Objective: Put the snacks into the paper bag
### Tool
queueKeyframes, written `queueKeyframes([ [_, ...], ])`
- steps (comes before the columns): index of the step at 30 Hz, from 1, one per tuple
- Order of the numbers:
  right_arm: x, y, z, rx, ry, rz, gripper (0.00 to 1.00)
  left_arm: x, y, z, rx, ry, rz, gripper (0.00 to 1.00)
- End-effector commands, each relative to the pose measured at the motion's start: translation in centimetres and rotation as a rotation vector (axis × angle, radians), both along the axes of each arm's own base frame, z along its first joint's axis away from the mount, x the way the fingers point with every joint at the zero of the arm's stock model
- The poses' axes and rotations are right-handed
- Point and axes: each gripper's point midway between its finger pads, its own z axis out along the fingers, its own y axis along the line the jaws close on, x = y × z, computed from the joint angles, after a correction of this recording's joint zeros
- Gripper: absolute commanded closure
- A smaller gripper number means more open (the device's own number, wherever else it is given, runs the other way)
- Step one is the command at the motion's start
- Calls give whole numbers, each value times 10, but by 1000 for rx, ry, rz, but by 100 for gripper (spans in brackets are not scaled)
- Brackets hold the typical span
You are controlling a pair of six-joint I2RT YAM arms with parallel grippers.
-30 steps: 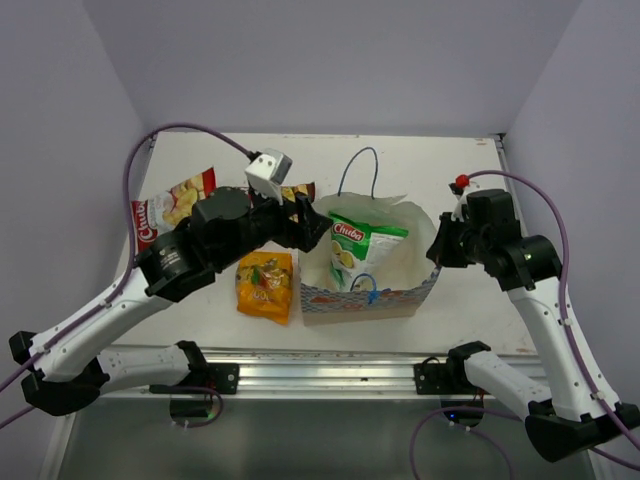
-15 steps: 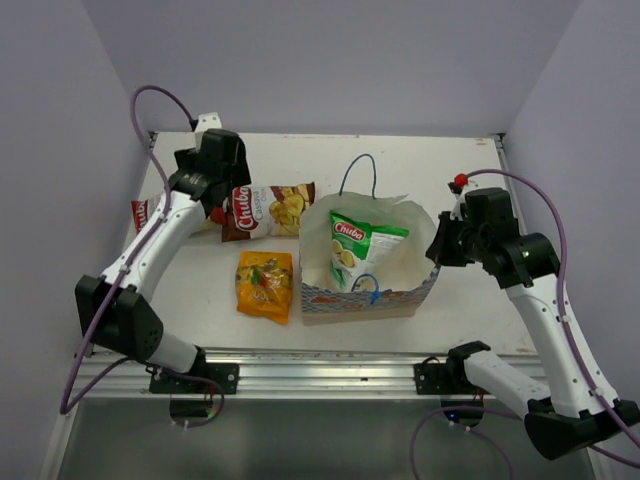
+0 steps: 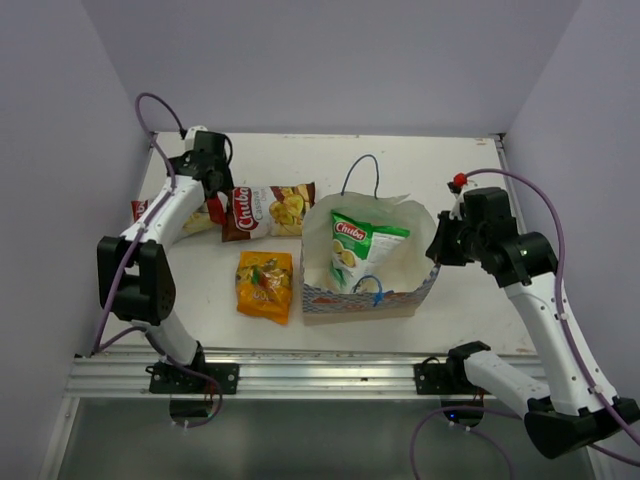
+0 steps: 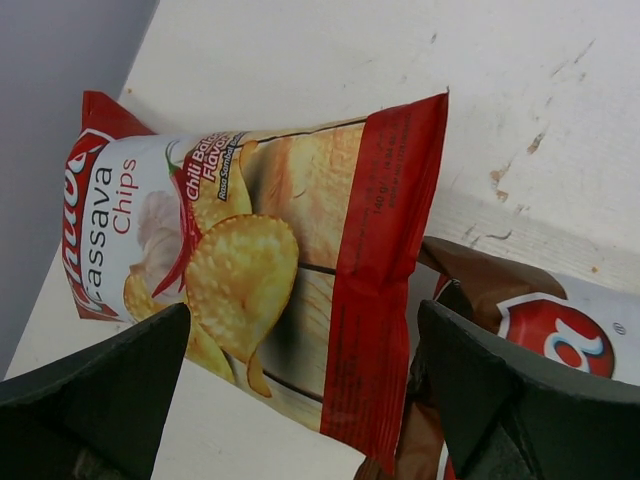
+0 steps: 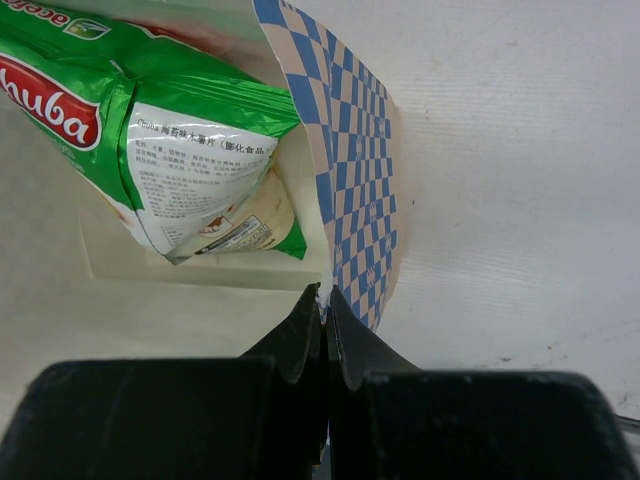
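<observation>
- L gripper [image 3: 210,188] is hovering over the far-left corner of the table [image 3: 430,165], jaws spread wide, gripping nothing.
- In the L wrist view the L gripper [image 4: 305,312] is straddling the red packet [image 4: 280,240]: one finger is sitting off each side of it. Can't tell if the tips are touching the foil.
- Red packet is lying flat, near the L wall, mostly hidden under the arm in the top view; only its red ends and part of the chip print are showing.
- Brown-white packet [image 3: 268,207] is lying flat just beside the red one, its edge [image 4: 540,320] overlapping the red packet's end.
- Orange-yellow packet [image 3: 266,284] is lying flat nearer the front, just L of the paper bag [image 3: 372,298], apart from the other pkts.
- Green-white packet [image 3: 358,245] is sitting inside the bag, leaning on the white lining.
- R gripper [image 3: 437,250] is pinching the bag's R wall, jaws clamped tight on the paper.
- R wrist view: R gripper [image 5: 325,300] is biting the rim where the checked outside [image 5: 350,180] is meeting the lining, w/ the green-white packet [image 5: 180,130] just inside.
- Bag is standing open, mouth up; one blue cord handle [image 3: 360,165] is arching over the far side.
</observation>
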Motion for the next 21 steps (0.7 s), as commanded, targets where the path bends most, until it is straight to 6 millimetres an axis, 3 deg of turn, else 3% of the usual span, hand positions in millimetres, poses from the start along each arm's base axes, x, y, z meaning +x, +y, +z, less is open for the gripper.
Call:
queueKeyframes([
  [1,13,1,4,-6,-37,-4,100,4,6,-26,6,48,-14,0],
  [8,16,4,7,8,-45,0,100,11,6,-49,-10,104,-47,2],
  [10,16,4,8,7,-48,-2,100,12,6,-55,-16,119,-51,13],
  [12,16,2,7,-2,-46,-7,100,12,8,-56,-23,119,-44,60],
  [13,14,2,7,-2,-43,-7,100,11,10,-51,-19,108,-35,100],
  [15,14,1,6,-6,-43,-9,100,12,10,-45,-18,93,-35,100],
  [18,15,1,6,-5,-39,-8,100,14,3,-16,-48,36,-61,100],
  [21,17,3,7,-6,-38,-1,100,15,-22,45,-107,-105,-168,100],
])
